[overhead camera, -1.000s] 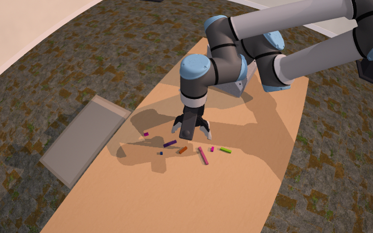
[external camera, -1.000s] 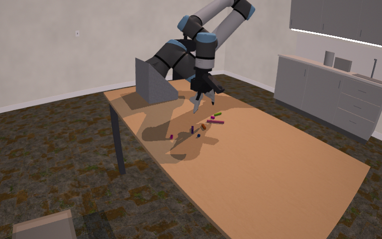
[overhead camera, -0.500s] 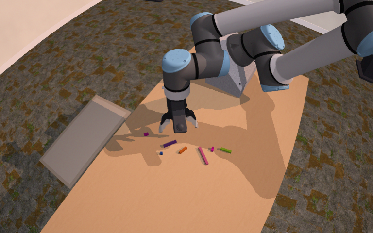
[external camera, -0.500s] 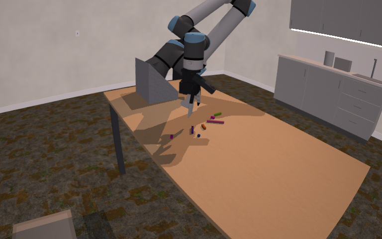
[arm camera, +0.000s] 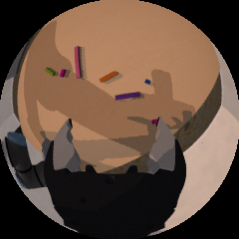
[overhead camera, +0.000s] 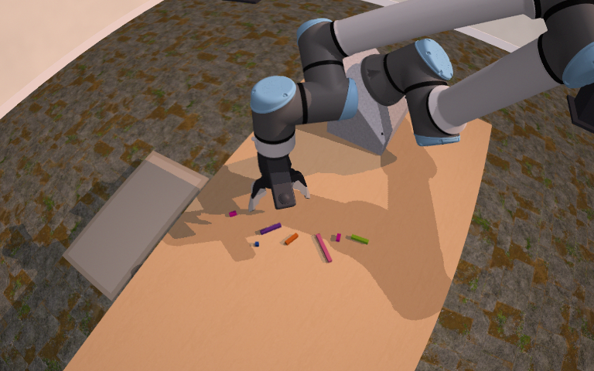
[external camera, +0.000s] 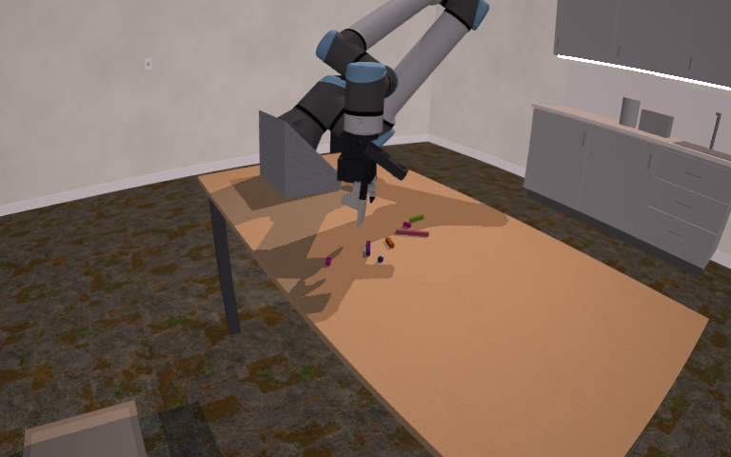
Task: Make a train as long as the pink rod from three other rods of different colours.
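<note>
Purple, blue and magenta: a train still to be started.
By the colour lengths, the purple rod (overhead camera: 271,229) (external camera: 367,248) (arm camera: 127,96), blue rod (overhead camera: 257,243) (external camera: 380,259) (arm camera: 147,82) and one magenta should match the pink rod (overhead camera: 323,247) (external camera: 412,232) (arm camera: 78,62). From purple in the top view, blue lies between seven and eight o'clock, the outer magenta rod (overhead camera: 233,213) (external camera: 327,261) (arm camera: 155,121) near ten, pink near four. The gripper (overhead camera: 279,203) (external camera: 365,213) (arm camera: 114,118) hangs above the table, jaws fully spread, holding and touching nothing. The next move likely calls for lining up over a chosen rod, then lowering.

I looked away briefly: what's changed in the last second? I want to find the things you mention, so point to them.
The open gripper (overhead camera: 279,203) (external camera: 365,213) (arm camera: 114,118) has swung leftward in the top view, nearer the outlying magenta rod (overhead camera: 232,213) (external camera: 327,262) (arm camera: 154,121). Nothing was gripped or released; no rod has visibly moved.
</note>
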